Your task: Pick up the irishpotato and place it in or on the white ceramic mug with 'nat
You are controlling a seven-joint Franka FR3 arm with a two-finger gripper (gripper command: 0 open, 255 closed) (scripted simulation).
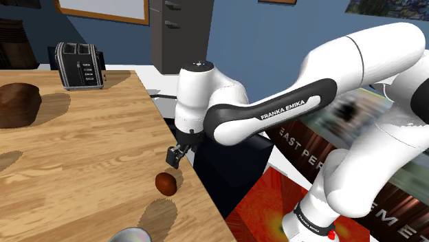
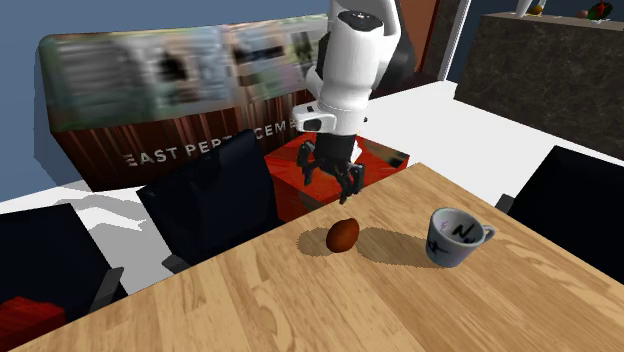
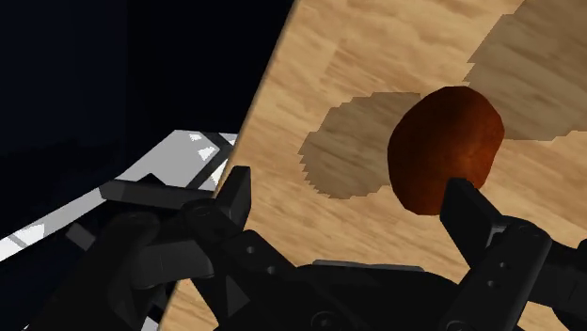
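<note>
A reddish-brown potato (image 1: 166, 183) lies on the wooden table (image 1: 82, 158) close to its edge. In the second exterior view the potato (image 2: 342, 235) sits a short way from a pale mug (image 2: 450, 238) with dark lettering inside, which stands upright on the table. My black gripper (image 1: 176, 155) hangs open just above the potato, over the table's edge, also visible from the far side (image 2: 335, 185). In the wrist view the potato (image 3: 445, 148) lies ahead of one fingertip (image 3: 470, 202), not between the fingers, and nothing is held.
A black toaster (image 1: 80, 65) stands at the table's far end, and a dark brown round object (image 1: 18, 104) lies near it. A grey rim (image 1: 130, 235) shows at the shoulder view's bottom edge. Dark chairs (image 2: 215, 205) stand along the table's edge below the gripper.
</note>
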